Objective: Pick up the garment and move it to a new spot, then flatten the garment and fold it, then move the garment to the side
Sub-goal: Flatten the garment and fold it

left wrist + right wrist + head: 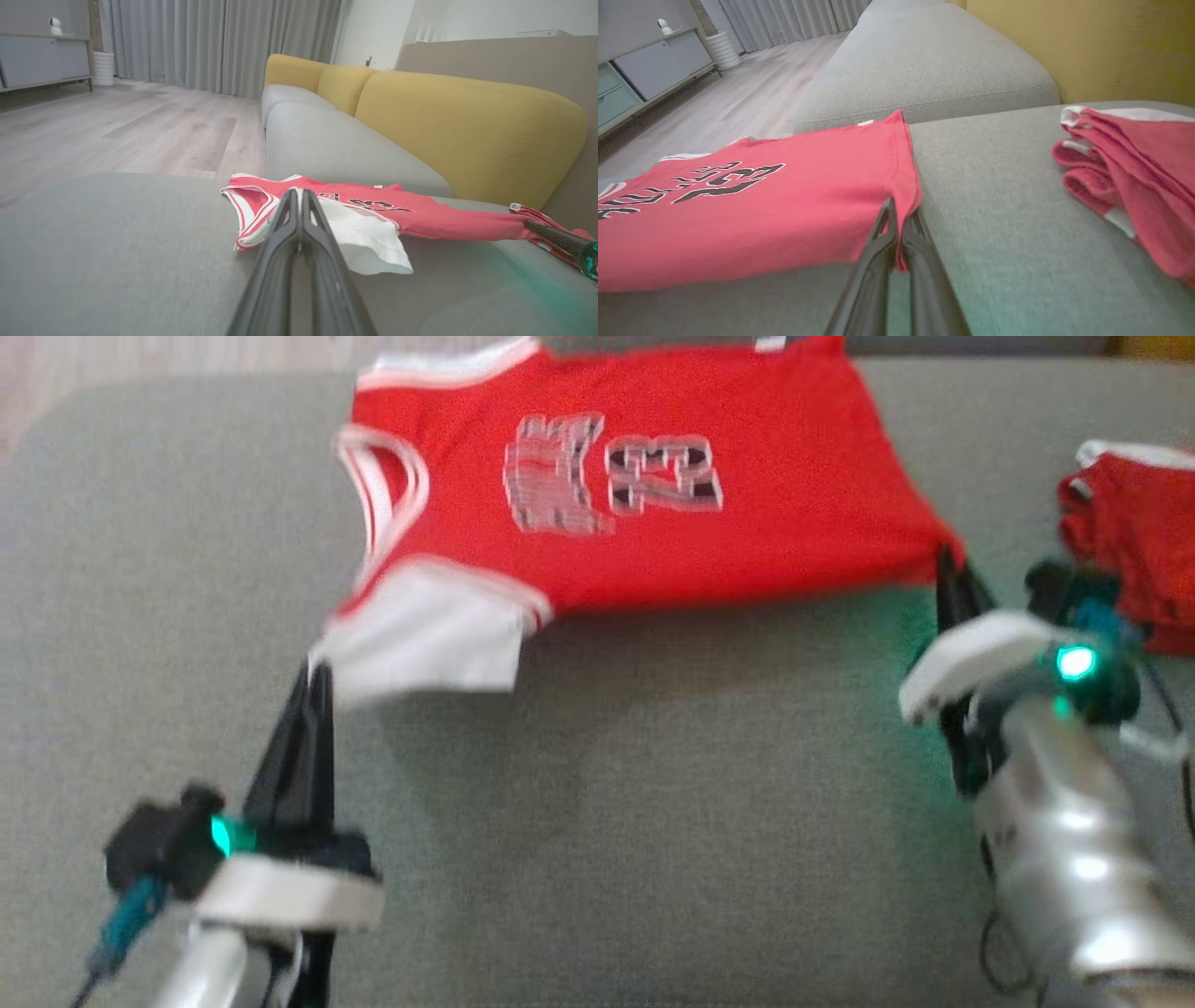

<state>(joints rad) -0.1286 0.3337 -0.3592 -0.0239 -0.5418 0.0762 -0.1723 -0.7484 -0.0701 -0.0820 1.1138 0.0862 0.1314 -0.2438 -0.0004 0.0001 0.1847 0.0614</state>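
Head view | left tool (314, 674), right tool (945, 562) — both clamp jersey (766, 476) corners | sofa (653, 803)

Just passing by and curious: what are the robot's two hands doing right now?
Left gripper: closed on the white corner of the red jersey.
Right gripper: closed on the jersey's red corner.

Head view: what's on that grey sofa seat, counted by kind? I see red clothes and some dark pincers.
Red short-sleeved jersey with white trim, spread out: 1
Folded red-and-white cloth bundle, at the right: 1
Dark two-fingered grippers: 2 (left gripper, right gripper, each shut on a jersey corner)
Total: 4
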